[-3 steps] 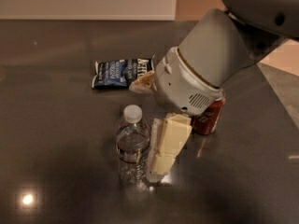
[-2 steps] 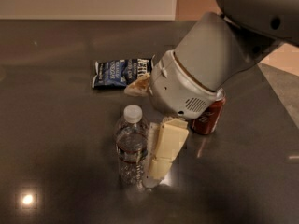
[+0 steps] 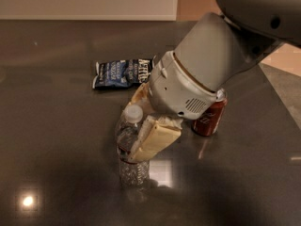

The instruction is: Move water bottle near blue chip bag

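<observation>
Clear water bottle (image 3: 125,138) upright, cap up | jaws closing around its middle | blue chip bag (image 3: 121,73) behind

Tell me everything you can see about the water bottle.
The water bottle is small, clear, ribbed plastic with a white screw cap, standing upright on the dark table, nearer the camera than the blue chip bag and apart from it. The gripper is closing its cream jaws around its middle.
</observation>
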`<state>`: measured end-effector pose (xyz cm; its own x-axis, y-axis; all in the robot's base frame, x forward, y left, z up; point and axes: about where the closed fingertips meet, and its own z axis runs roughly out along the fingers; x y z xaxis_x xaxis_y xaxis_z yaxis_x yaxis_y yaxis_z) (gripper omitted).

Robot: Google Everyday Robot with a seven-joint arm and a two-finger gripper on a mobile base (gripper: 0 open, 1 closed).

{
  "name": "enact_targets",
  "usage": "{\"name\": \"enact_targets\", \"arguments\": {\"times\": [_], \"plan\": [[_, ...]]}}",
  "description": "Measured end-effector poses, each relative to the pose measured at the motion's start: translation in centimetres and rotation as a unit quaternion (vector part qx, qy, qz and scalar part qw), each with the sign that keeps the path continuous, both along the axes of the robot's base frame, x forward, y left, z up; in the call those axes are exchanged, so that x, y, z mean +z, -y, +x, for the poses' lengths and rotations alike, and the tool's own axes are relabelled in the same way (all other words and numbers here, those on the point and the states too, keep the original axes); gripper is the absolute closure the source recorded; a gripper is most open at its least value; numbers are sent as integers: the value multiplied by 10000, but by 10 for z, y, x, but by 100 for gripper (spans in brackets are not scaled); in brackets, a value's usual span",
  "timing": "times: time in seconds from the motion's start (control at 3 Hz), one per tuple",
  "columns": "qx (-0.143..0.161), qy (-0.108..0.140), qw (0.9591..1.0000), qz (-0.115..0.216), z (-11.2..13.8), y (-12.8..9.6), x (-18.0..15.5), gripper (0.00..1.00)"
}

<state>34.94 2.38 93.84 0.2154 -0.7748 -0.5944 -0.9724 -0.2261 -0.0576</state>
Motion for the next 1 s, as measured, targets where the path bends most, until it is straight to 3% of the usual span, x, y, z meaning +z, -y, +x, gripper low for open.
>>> {"name": "enact_targets", "arguments": {"times": [0.33, 0.67, 1.0], "plan": [[-37, 1, 10000, 34, 3, 1, 2, 64], [-289, 93, 9995, 69, 23, 10, 12, 88], [-582, 232, 9980, 104, 56, 19, 25, 100]]}}
